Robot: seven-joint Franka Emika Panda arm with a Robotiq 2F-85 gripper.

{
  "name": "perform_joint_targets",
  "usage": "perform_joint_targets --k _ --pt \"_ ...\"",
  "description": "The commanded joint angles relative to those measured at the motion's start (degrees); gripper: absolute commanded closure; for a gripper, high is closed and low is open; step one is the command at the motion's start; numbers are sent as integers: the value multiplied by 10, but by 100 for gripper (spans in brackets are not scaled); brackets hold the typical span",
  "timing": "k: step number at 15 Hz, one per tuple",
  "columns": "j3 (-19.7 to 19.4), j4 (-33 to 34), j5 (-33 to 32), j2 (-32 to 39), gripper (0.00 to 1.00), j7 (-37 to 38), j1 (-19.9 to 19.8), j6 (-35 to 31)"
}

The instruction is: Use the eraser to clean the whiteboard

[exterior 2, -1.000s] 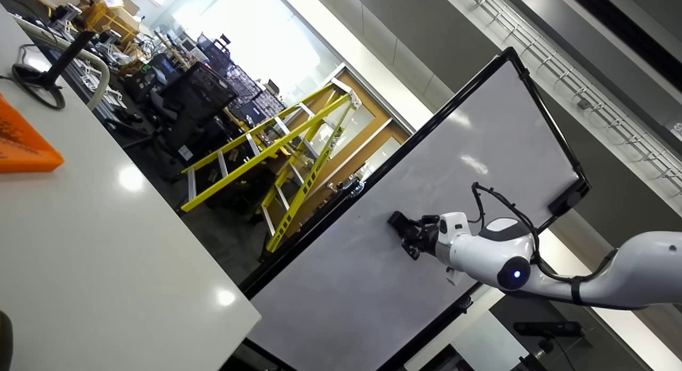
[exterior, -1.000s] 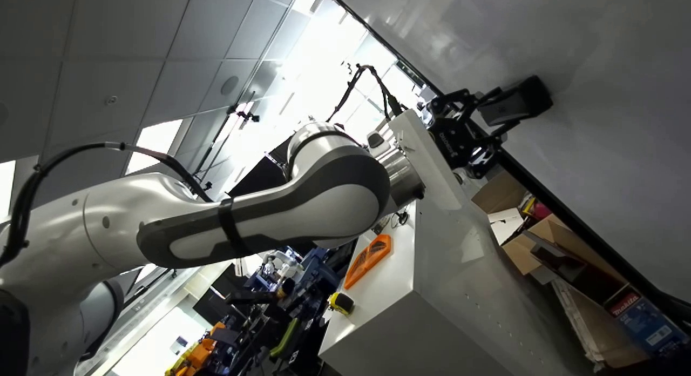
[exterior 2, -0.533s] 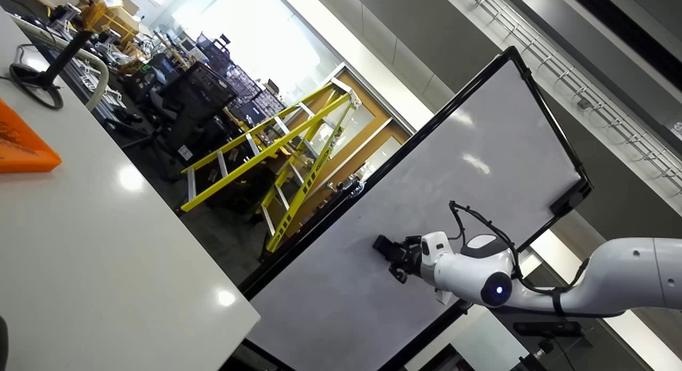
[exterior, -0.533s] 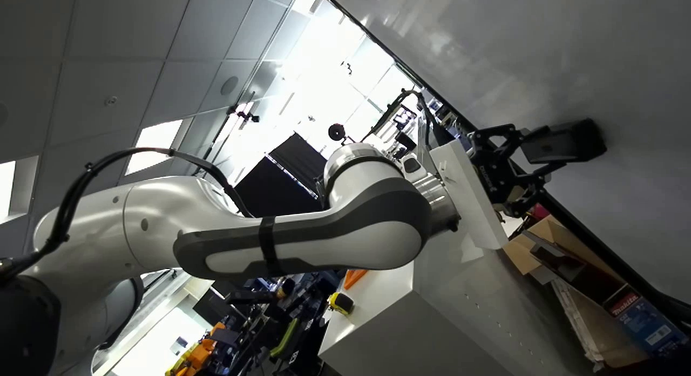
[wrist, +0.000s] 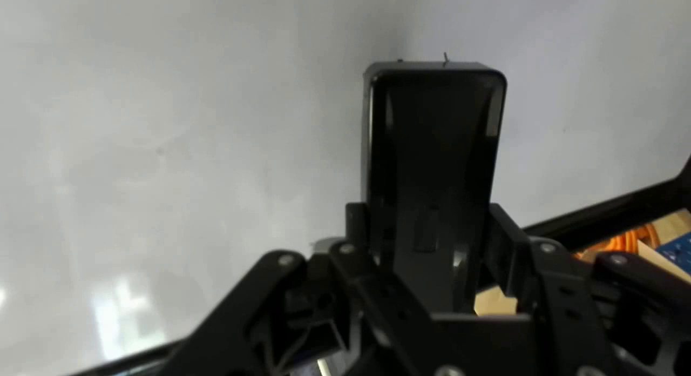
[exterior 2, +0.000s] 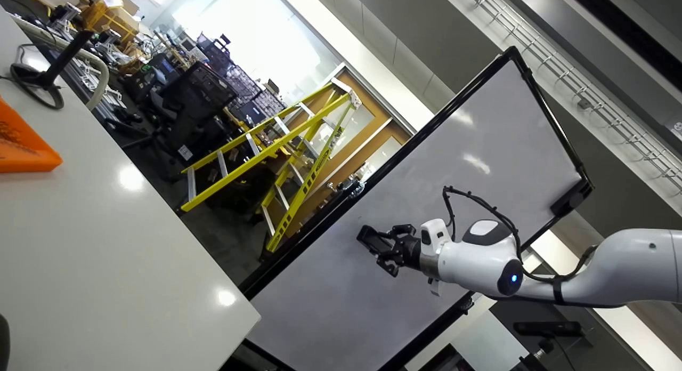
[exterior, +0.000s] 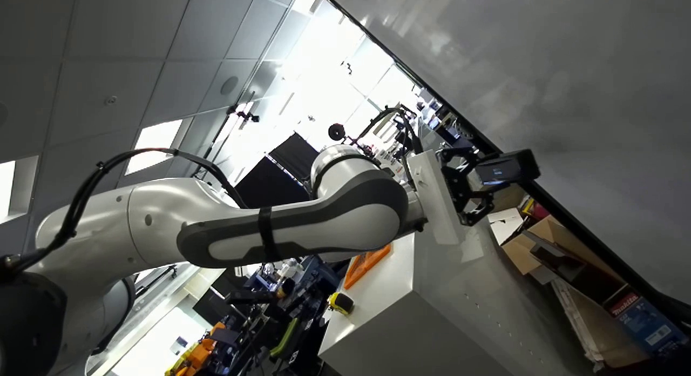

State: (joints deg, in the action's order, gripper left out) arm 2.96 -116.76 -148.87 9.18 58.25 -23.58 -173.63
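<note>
The whiteboard [exterior 2: 341,301] is a large grey-white glossy panel in a dark frame; in an exterior view it [exterior: 604,84] fills the upper right. Shut on the black, block-shaped eraser [wrist: 437,138], my gripper [wrist: 424,227] has one finger along each long side of it. The eraser [exterior: 510,168] sticks out past the fingertips, towards the board; whether its far face touches the surface I cannot tell. Tiny dark marks [wrist: 446,57] show on the board right at the eraser's end, and a faint spot [wrist: 160,151] lies to its left. The eraser's underside is hidden.
Open cardboard boxes [exterior: 556,246] stand beyond the board's lower edge. A white table [exterior 2: 133,253] carries an orange tray-like piece [exterior 2: 26,142] and a yellow tape measure [exterior: 341,303]. A black block [exterior 2: 570,198] sits at a board corner. A yellow ladder [exterior 2: 266,163] stands behind.
First the arm carries the eraser down along the board. In the latest half second the eraser shifts left in both exterior views, and it appears to have drawn back from the board. The grip is unchanged.
</note>
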Motion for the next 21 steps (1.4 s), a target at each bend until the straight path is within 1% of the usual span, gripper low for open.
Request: perform_joint_targets --k 1,2,3,4,5,7,9,10,12,13,15,18,21 --pt "2 -29 20 -46 70 -7 7 -52" --pt "-3 -35 33 -53 70 -17 10 -64" --pt "-20 -52 69 -64 70 -48 17 -61" --pt "-26 -63 91 -73 70 -63 19 -64" --pt "-34 -83 126 -87 70 -93 21 -51" --pt "-39 -116 189 -120 70 -141 21 -30" --pt "-36 -141 265 -153 70 -192 16 -20" --pt "-75 -156 318 -169 70 -235 54 -11" --pt "-88 -177 414 -191 70 -315 71 -2" --pt "-51 -187 471 -200 70 -363 37 0" --pt "-50 -207 575 -208 70 -452 43 -4" --pt "-54 -239 734 -216 70 -582 73 -5" --pt "-72 -262 892 -218 70 -704 134 10"
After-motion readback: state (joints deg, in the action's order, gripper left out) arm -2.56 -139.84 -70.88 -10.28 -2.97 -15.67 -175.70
